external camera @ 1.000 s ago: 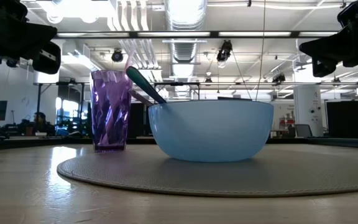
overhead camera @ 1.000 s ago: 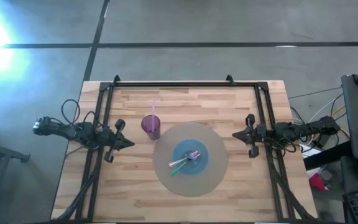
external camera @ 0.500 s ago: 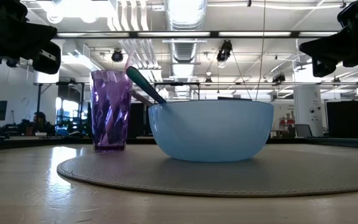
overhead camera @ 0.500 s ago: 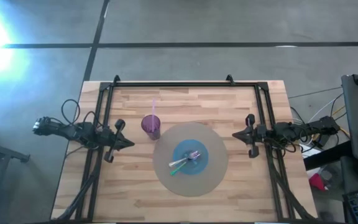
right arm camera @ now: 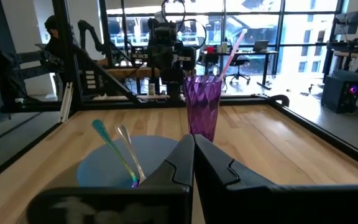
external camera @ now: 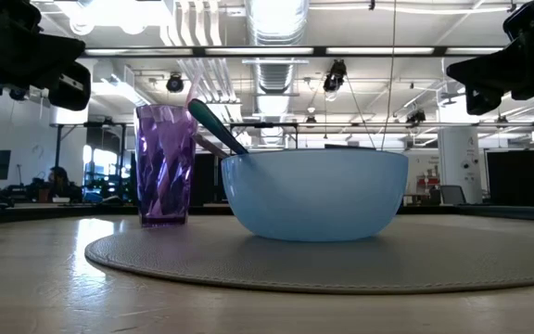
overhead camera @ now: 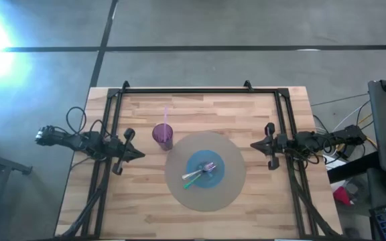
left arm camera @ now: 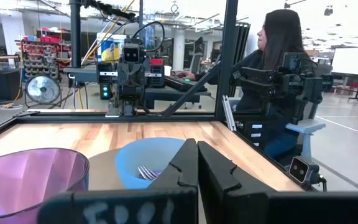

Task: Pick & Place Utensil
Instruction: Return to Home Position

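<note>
Over the left and right edges of the wooden table (overhead camera: 260,114) in the high view, two dark arms parked apart. Left gripper (overhead camera: 138,154) at mid-left, right gripper (overhead camera: 254,145) at mid-right, each with fingers pressed together on nothing, well away from the dishes between them.

Judged to be the closing step: placing looks finished, only homing left. Calls for little next, at most settling both arms at rest on their own sides, without swinging inward over the cup, which is probably light and easy to tip.

Low and centre in the high view, a round grey mat (overhead camera: 233,184). At its middle, a pale blue bowl (external camera: 313,199) with smooth walls. Holds a teal spoon (overhead camera: 191,177) and a fork (overhead camera: 208,167), handles leaning toward lower left.

Just off the mat's upper-left edge, a violet cup (overhead camera: 163,135), upright, ribbed and translucent. Standing in it, a thin pink straw (overhead camera: 165,115), tilted toward the top of the frame.
</note>
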